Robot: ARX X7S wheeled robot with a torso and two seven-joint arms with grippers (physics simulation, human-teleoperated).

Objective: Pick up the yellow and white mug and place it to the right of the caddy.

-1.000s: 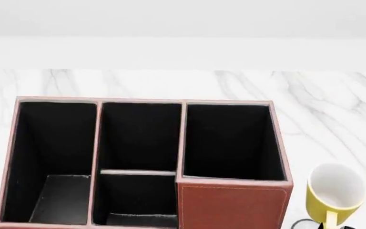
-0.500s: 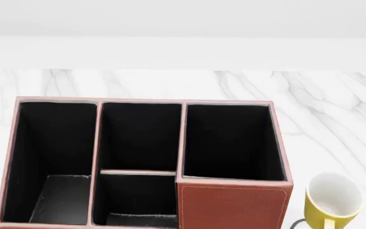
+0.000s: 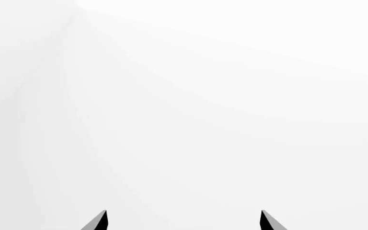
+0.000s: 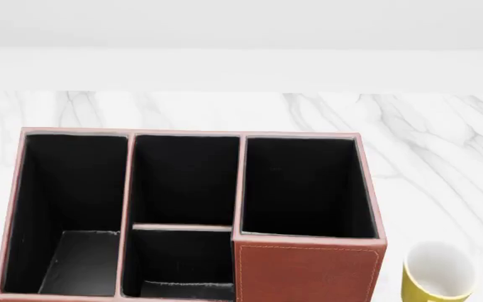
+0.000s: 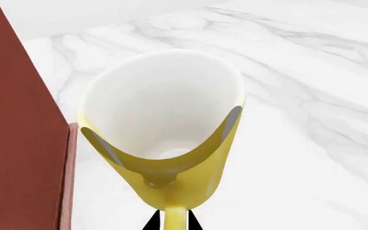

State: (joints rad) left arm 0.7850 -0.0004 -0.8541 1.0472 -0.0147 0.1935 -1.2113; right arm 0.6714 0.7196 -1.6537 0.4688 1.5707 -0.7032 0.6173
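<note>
— Our right gripper (image 5: 170, 221) is clamped on the yellow and white mug (image 5: 165, 129), which sits at our four o'clock, just beside the caddy (image 4: 191, 214).
— Agreed; we lower straight down.

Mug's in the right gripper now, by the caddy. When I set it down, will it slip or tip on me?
The yellow and white mug looks rigid and smooth, so it could slip against the gripper pads. It appears empty, so probably light. Being fairly tall for its base, it might tip if it lands tilted or brushes the caddy close beside it.
</note>
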